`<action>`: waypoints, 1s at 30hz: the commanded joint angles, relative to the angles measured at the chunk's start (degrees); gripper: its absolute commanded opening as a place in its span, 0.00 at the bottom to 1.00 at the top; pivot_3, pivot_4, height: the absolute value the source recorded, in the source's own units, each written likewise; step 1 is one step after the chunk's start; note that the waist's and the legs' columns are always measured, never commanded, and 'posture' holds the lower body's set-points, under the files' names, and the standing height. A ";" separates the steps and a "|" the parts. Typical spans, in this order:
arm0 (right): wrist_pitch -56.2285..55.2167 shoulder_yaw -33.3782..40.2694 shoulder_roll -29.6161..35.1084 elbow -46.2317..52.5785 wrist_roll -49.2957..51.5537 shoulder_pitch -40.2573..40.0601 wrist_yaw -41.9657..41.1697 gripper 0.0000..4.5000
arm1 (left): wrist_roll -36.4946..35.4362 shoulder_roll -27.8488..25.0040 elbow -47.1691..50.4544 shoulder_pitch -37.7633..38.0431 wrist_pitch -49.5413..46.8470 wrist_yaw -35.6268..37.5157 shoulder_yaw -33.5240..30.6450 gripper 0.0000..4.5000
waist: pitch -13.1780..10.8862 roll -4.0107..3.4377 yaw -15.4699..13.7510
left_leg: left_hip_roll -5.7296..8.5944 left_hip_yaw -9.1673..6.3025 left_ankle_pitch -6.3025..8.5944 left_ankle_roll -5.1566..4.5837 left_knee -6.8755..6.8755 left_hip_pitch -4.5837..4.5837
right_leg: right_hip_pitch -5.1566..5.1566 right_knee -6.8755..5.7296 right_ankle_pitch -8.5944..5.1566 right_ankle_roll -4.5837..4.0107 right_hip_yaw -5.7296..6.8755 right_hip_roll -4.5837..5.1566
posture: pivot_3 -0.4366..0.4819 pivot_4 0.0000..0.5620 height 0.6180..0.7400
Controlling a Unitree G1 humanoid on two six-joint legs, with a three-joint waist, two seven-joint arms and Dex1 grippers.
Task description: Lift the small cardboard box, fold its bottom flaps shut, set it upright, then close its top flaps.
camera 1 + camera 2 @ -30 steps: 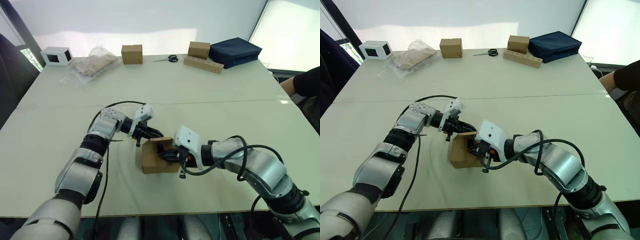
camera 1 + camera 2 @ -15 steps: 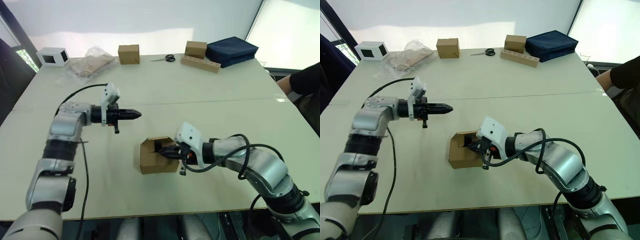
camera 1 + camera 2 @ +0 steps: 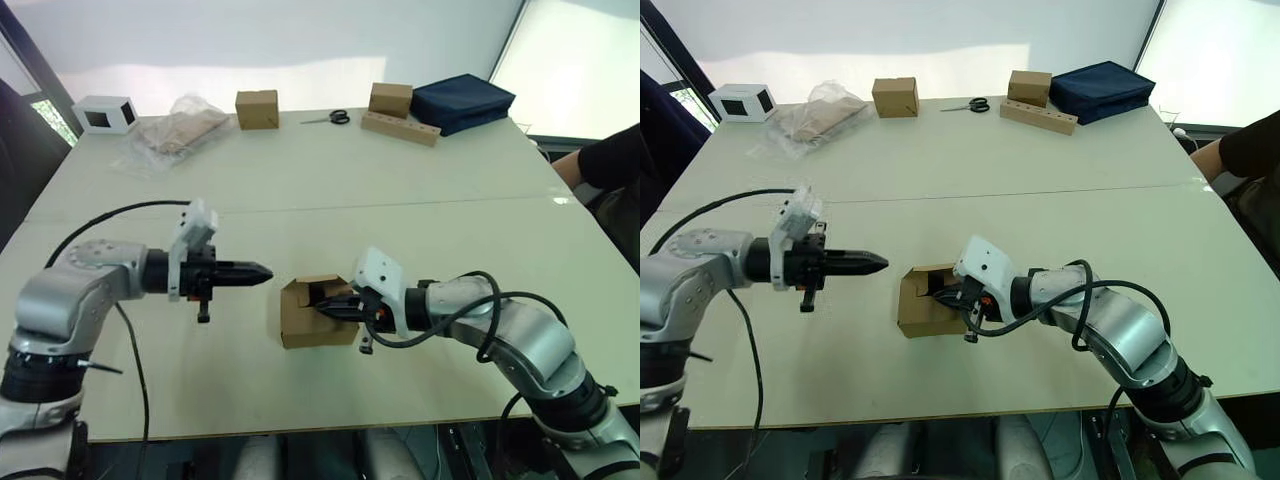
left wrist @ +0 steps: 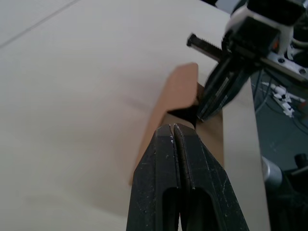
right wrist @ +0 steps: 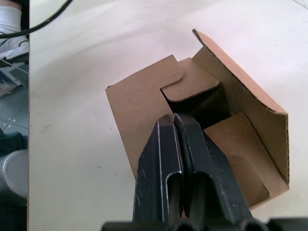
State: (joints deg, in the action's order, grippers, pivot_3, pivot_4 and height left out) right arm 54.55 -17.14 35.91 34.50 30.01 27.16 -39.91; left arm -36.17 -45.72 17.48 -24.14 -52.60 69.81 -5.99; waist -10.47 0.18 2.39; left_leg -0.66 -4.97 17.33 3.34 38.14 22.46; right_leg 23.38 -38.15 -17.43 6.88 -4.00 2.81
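Right gripper (image 3: 328, 306), fingers pressed together and holding nothing, has its tips at the open end of the small cardboard box (image 3: 318, 313), just above the partly folded flaps. Left gripper (image 3: 262, 271) is likewise closed and empty, pointing toward the carton from the robot's left and standing clear of it.

Location: the carton rests on the near part of the white table (image 3: 330, 190), between the two grippers. Its open end faces up.

Task status, judged from the current views:
- The carton is not lifted; it lies on the table surface.
- The flaps (image 5: 192, 86) at the open end are partly folded inward. One tuck flap with a rounded corner lies over the opening, a dark gap remains beside it, and one long side flap (image 5: 250, 101) stands open. Whether this is the bottom or the top end cannot be told.
- Closing this end, setting the carton upright and closing the other end all appear to remain.

Relative position: right gripper tips at the opening; left gripper near, apart.
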 commanded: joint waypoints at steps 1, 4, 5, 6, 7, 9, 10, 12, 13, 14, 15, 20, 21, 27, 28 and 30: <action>-1.39 0.19 -0.06 0.53 -0.48 0.37 -0.61 0.00 | -1.93 -1.93 3.57 1.97 0.81 -0.08 -0.23 0.01 | 0.00 0.00 0.01 | 0.00 0.00 0.00 0.00 0.00 0.00 | 0.00 0.00 0.00 0.00 0.00 0.00 | 0.48 0.27 1.00; -1.55 0.22 -0.09 0.15 -0.76 0.54 -0.84 0.00 | -1.87 -2.40 4.53 3.28 1.72 -0.46 0.79 0.01 | 0.00 0.00 0.01 | 0.00 0.01 0.00 0.00 0.00 0.00 | 0.00 0.00 0.00 0.00 0.00 0.00 | 0.48 0.27 1.00; -1.59 0.21 -0.11 0.04 -0.88 0.61 -0.91 0.00 | -1.96 -2.05 5.26 3.88 1.88 -0.86 1.36 0.01 | 0.00 0.00 0.02 | 0.00 0.02 0.00 0.00 0.00 0.00 | 0.00 0.01 0.00 0.00 -0.01 0.00 | 0.48 0.27 1.00; -1.63 0.20 -0.14 -0.01 -0.98 0.66 -0.96 0.00 | -2.00 -1.74 5.87 4.35 2.02 -1.24 1.84 0.01 | 0.00 0.00 0.00 | 0.00 0.02 0.00 0.00 0.00 0.00 | 0.00 0.01 0.00 0.00 -0.01 0.00 | 0.48 0.27 1.00; -1.67 0.21 -0.16 -0.10 -1.06 0.72 -1.03 0.00 | -2.07 -1.55 6.23 4.60 2.11 -1.56 2.17 0.01 | 0.00 0.00 -0.04 | 0.00 0.02 0.00 0.00 0.00 0.00 | -0.01 0.02 0.00 0.00 -0.01 0.00 | 0.48 0.27 1.00; -1.64 0.34 -0.33 -0.25 -1.08 0.90 -1.01 0.00 | -2.06 -1.20 6.36 4.72 2.41 -2.38 2.79 0.01 | 0.00 0.00 -0.04 | 0.00 0.02 0.00 0.00 0.00 0.00 | -0.01 0.02 0.00 0.00 0.00 0.00 | 0.48 0.27 1.00; -1.61 0.41 -0.37 -0.25 -1.05 0.95 -1.01 0.00 | -2.02 -1.02 6.44 4.83 2.63 -2.78 3.14 0.01 | 0.00 0.00 -0.02 | 0.00 0.02 0.00 -0.01 0.00 0.00 | -0.01 0.02 0.00 0.00 0.00 0.00 | 0.48 0.27 1.00; -1.46 0.56 -0.40 -0.18 -0.92 0.97 -0.99 0.00 | -2.14 -0.55 7.13 5.39 2.88 -3.56 3.99 0.01 | 0.00 0.00 -0.01 | 0.00 0.02 0.00 -0.01 0.00 0.00 | 0.00 0.02 0.00 0.00 -0.01 0.00 | 0.48 0.27 1.00; -1.45 0.58 -0.35 -0.13 -0.92 0.95 -0.99 0.00 | -2.10 -0.31 7.55 5.77 3.04 -3.99 4.47 0.01 | 0.00 0.00 0.01 | 0.00 0.02 0.01 -0.01 0.00 0.00 | 0.00 0.02 0.00 0.00 -0.01 0.00 | 0.48 0.27 1.00; -1.45 0.59 -0.32 -0.10 -0.94 0.94 -0.99 0.00 | -2.12 -0.20 7.80 6.02 3.16 -4.31 4.77 0.01 | 0.00 0.00 0.01 | 0.00 0.03 0.01 -0.01 -0.01 0.00 | 0.00 0.02 0.00 0.00 -0.01 0.00 | 0.48 0.27 1.00; -1.43 0.66 -0.32 -0.04 -0.87 0.92 -0.99 0.00 | -2.26 -0.13 8.02 6.18 3.18 -4.56 4.98 0.01 | 0.00 0.00 -0.03 | 0.00 0.03 0.01 -0.01 -0.01 0.00 | -0.01 0.02 0.00 0.00 -0.01 0.00 | 0.48 0.27 1.00; -1.48 0.86 -0.41 0.22 -0.71 0.74 -0.87 0.00 | -2.60 -0.20 8.61 6.47 3.28 -5.28 5.89 0.01 | 0.00 0.00 -0.01 | 0.00 0.02 0.01 -0.01 -0.01 0.00 | -0.01 0.02 0.00 0.00 -0.01 0.00 | 0.48 0.27 1.00; -1.50 0.89 -0.42 0.24 -0.69 0.70 -0.87 0.00 | -2.61 -0.15 8.62 6.47 3.30 -5.42 6.01 0.01 | 0.00 0.00 -0.02 | 0.00 0.03 0.01 -0.01 -0.01 0.00 | -0.01 0.02 0.00 0.00 -0.01 0.00 | 0.48 0.27 1.00; -1.47 1.14 -0.60 0.65 -0.39 0.44 -0.70 0.00 | -2.03 0.15 8.71 6.72 4.03 -6.58 7.93 0.01 | 0.00 0.00 0.00 | 0.00 0.03 0.01 -0.01 -0.01 0.00 | -0.01 0.02 0.00 0.00 -0.01 0.00 | 0.48 0.27 1.00; -1.45 1.15 -0.62 0.70 -0.33 0.39 -0.69 0.00 | -1.75 0.12 8.39 7.05 4.61 -6.48 8.13 0.01 | 0.00 0.00 -0.01 | 0.00 0.03 0.01 -0.01 -0.01 0.00 | -0.01 0.03 0.00 0.00 -0.01 0.00 | 0.48 0.27 1.00; -1.43 1.17 -0.63 0.80 -0.26 0.31 -0.67 0.00 | -0.63 0.00 7.44 8.21 6.44 -6.07 8.65 0.01 | 0.00 0.00 0.01 | 0.00 0.03 0.01 -0.01 -0.01 0.00 | -0.01 0.03 0.00 0.00 -0.01 0.00 | 0.48 0.27 1.00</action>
State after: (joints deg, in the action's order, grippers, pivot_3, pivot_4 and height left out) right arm 54.08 -17.14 35.80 33.54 29.50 27.21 -40.70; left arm -37.45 -45.44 24.79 -16.93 -48.00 63.47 2.09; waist -10.47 0.18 2.41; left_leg -0.66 -4.94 17.34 3.33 38.13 22.46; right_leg 23.37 -38.12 -17.43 6.88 -4.02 2.81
